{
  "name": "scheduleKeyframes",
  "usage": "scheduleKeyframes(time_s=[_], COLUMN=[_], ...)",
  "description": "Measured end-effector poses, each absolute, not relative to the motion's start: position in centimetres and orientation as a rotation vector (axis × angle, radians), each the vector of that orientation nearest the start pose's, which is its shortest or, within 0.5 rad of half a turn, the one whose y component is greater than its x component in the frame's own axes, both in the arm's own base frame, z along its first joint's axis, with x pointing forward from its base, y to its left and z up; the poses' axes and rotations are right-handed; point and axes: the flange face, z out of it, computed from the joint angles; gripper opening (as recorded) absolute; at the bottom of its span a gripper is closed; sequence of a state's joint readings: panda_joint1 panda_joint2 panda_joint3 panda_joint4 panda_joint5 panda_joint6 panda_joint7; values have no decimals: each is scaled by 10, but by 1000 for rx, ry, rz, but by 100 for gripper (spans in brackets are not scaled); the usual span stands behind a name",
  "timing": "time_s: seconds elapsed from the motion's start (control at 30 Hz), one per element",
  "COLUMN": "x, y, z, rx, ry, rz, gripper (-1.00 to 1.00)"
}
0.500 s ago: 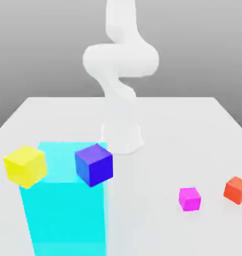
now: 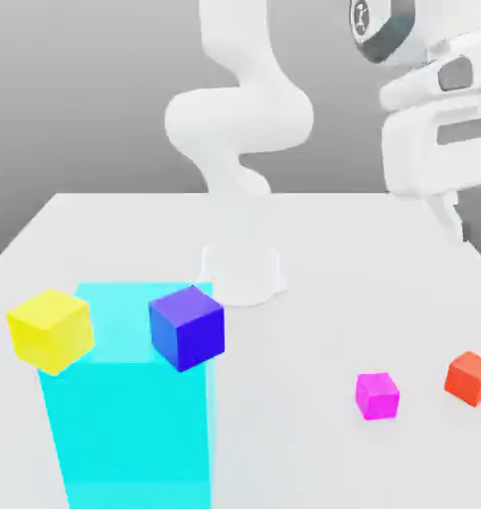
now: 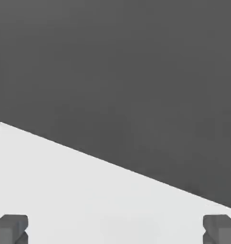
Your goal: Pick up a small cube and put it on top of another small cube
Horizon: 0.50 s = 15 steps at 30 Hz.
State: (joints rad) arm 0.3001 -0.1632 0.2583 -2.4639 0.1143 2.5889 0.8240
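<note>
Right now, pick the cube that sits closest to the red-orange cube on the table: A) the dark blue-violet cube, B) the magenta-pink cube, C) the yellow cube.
B: in the exterior view the magenta-pink cube lies just beside the red-orange cube on the white table, while the yellow cube and the dark blue-violet cube sit far across by the cyan block.
</note>
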Motion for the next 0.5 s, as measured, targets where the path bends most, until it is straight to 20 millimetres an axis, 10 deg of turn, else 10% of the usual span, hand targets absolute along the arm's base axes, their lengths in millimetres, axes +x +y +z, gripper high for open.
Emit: scheduleKeyframes(time_s=[0.17, 0.3, 0.47, 0.5], x=[354, 308, 296, 296], y=[322, 340, 344, 343], z=[285, 211, 146, 136], rx=[-3011, -3114, -3137, -3137], ry=[302, 195, 165, 165], rz=[-128, -23, -1, 0], gripper=[0, 0, 0, -100])
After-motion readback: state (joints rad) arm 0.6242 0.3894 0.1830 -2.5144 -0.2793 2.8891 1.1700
